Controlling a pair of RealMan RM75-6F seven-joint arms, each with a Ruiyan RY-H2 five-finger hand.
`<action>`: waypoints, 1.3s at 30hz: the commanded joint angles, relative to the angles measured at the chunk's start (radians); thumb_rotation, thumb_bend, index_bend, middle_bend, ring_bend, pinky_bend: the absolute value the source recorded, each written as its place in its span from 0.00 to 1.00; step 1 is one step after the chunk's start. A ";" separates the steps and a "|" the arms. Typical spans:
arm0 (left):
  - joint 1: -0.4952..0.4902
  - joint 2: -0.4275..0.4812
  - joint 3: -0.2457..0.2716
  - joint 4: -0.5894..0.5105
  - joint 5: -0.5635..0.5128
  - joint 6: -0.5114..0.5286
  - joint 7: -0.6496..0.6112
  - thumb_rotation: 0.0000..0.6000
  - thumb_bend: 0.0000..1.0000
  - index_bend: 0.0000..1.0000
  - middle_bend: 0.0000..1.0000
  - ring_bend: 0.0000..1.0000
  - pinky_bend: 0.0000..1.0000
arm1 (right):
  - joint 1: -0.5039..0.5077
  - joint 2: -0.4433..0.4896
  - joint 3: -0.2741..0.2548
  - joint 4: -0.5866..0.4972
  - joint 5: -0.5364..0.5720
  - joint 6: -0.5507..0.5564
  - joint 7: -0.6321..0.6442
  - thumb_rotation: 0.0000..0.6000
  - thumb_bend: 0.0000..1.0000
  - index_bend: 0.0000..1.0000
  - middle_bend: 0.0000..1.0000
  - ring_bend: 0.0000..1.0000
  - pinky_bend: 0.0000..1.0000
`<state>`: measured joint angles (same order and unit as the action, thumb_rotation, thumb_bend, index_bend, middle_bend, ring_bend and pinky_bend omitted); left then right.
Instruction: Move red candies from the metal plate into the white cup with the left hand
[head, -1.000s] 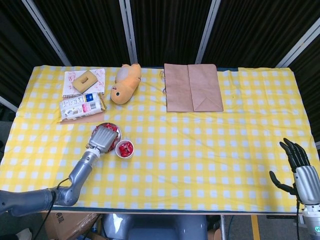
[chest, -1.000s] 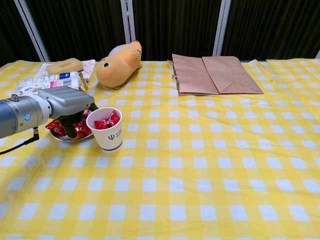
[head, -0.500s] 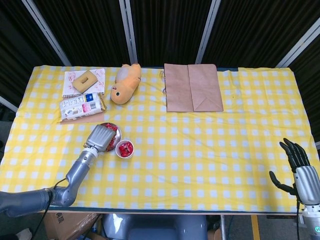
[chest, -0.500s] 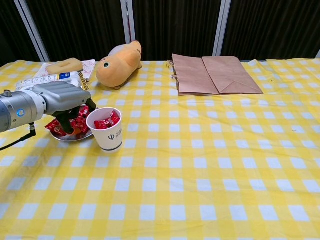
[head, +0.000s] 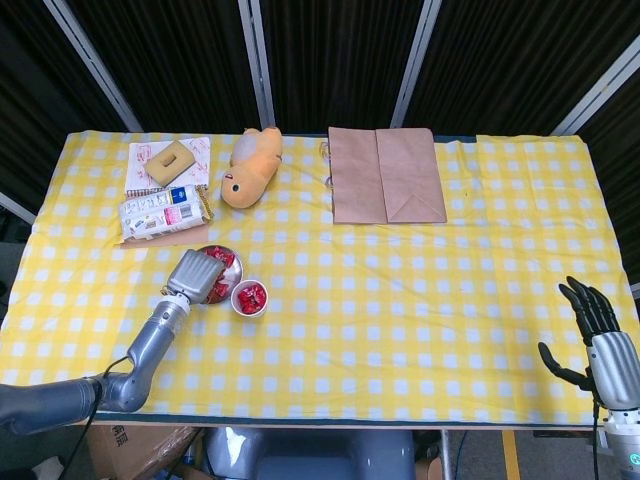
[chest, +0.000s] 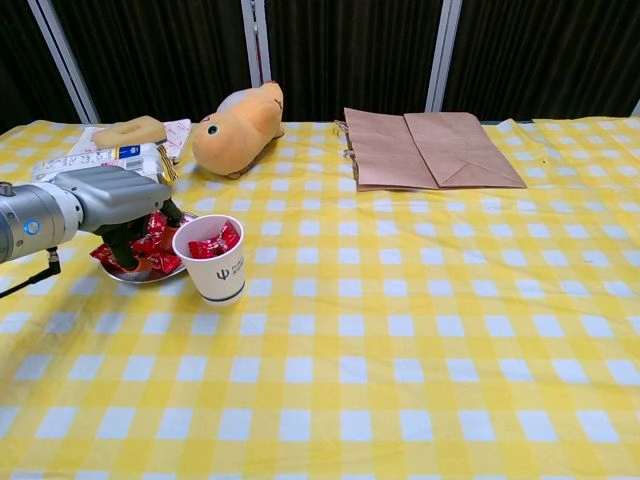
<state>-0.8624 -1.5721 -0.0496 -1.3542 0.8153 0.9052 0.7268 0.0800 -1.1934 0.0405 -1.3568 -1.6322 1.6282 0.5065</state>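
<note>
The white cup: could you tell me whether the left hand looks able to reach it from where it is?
Probably yes. The left hand hangs over the metal plate of red candies, and the white cup stands right beside that plate with its mouth open and nothing between them.

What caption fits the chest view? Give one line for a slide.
Left robot hand over the plate of red candies, beside a part-filled white cup.

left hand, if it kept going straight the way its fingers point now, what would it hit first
The left hand points its fingers down into the metal plate, so it would probably meet the red candies piled there first. Whether it already touches them is unclear.
</note>
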 joint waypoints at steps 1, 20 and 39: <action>0.001 -0.003 0.001 0.004 -0.004 -0.003 0.000 1.00 0.35 0.49 0.99 1.00 0.99 | 0.000 0.000 0.000 0.000 0.000 0.000 0.000 1.00 0.42 0.00 0.00 0.00 0.00; 0.011 0.052 -0.035 -0.073 0.065 0.051 -0.056 1.00 0.44 0.55 1.00 1.00 0.99 | 0.000 0.000 0.000 -0.001 0.000 0.000 0.006 1.00 0.42 0.00 0.00 0.00 0.00; 0.004 0.195 -0.080 -0.349 0.188 0.115 -0.079 1.00 0.44 0.54 1.00 1.00 0.99 | 0.000 -0.003 0.001 0.001 -0.001 0.003 -0.001 1.00 0.42 0.00 0.00 0.00 0.00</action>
<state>-0.8541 -1.3787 -0.1344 -1.6884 0.9899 1.0186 0.6399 0.0797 -1.1961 0.0415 -1.3559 -1.6333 1.6312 0.5059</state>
